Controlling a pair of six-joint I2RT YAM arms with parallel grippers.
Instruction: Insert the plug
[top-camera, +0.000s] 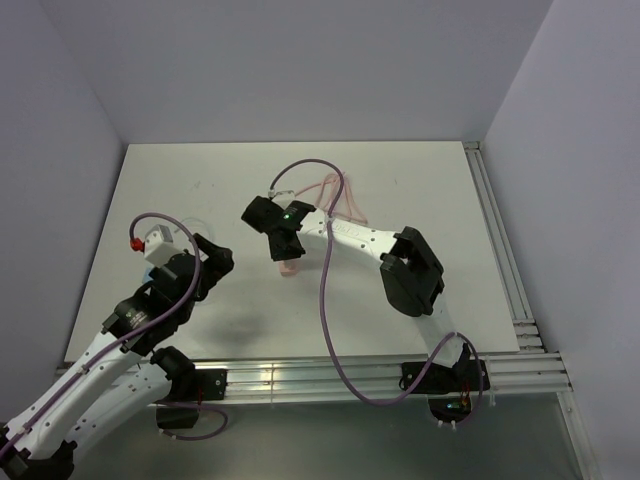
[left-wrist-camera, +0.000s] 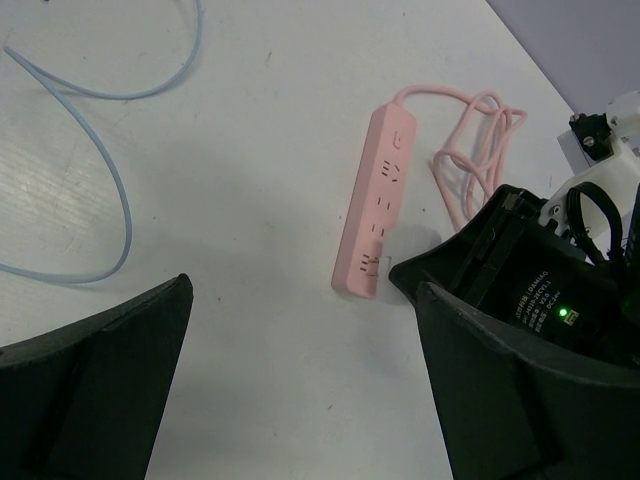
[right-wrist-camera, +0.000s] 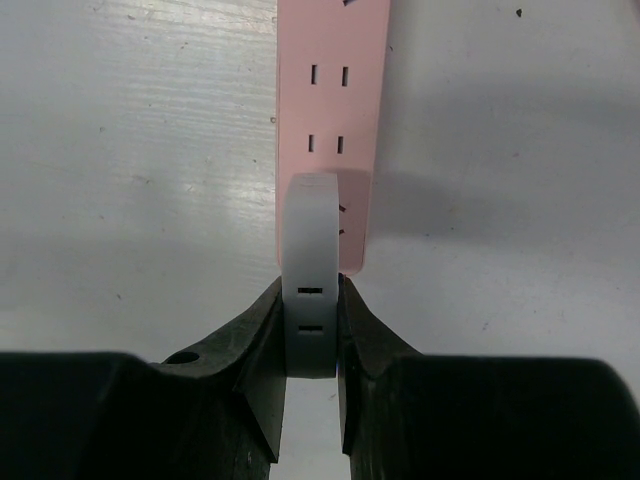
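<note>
While right gripper (right-wrist-camera: 310, 305) pinches the plug (right-wrist-camera: 310, 240) mid-frame, it should square it over the power strip (right-wrist-camera: 330, 90) slots before pressing.

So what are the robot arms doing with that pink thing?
The right gripper is shut on the pale plug and holds it over one end of the pink power strip. From here it does not look pushed into a socket yet. The left gripper hangs open off to the side, holding nothing.
</note>
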